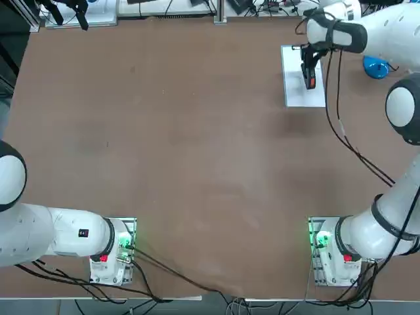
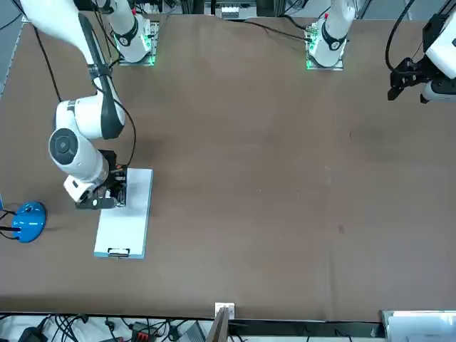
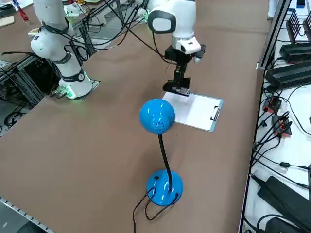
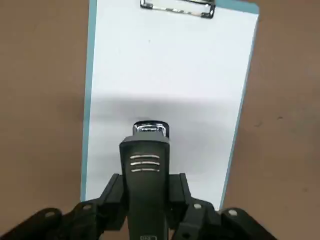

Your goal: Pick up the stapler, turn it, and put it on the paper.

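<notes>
My right gripper [image 4: 146, 196] is shut on the black stapler [image 4: 145, 157], one finger on each of its sides. The stapler [image 1: 309, 76] is held lengthwise over the white paper [image 1: 303, 93], with its red patch towards the robot's end of the sheet. In the right side view the stapler [image 3: 176, 89] hangs low over the paper [image 3: 197, 110], near the short end away from the metal clip [image 3: 215, 112]. Whether it touches the sheet does not show. In the front view the gripper [image 2: 108, 195] partly hides the stapler [image 2: 118, 185] at the edge of the paper [image 2: 127, 217].
A blue desk lamp [image 3: 158, 116] stands beside the paper on the robot's right, its base [image 2: 27, 221] close to the table's edge. Cables and equipment line the far side of the table [image 1: 164, 131].
</notes>
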`<control>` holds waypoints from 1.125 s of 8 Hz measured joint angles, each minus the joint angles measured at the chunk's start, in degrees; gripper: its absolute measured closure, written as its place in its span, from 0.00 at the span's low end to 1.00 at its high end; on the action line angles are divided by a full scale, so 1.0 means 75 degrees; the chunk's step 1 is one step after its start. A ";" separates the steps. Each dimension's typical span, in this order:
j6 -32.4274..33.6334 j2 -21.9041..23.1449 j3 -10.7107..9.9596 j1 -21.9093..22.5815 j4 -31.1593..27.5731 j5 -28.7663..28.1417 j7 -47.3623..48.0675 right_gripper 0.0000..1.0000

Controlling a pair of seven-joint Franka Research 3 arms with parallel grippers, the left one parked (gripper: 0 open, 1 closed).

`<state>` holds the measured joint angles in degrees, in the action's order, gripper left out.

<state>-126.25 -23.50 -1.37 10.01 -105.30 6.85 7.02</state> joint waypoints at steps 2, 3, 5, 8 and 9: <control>-0.0361 0.0002 0.0000 -0.0050 -0.0075 0.0000 -0.0265 0.59; -0.0644 0.0001 0.0000 -0.0058 -0.0084 0.0000 -0.0311 0.59; -0.1085 -0.0046 0.0000 -0.0065 -0.0149 -0.0001 -0.0274 0.59; -0.1741 -0.0421 -0.0005 -0.0095 -0.0179 -0.0002 0.0251 0.59; -0.1839 -0.0521 -0.0012 -0.0104 -0.0176 -0.0001 0.0282 0.59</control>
<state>-140.05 -27.40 -1.46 9.23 -106.62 6.84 9.13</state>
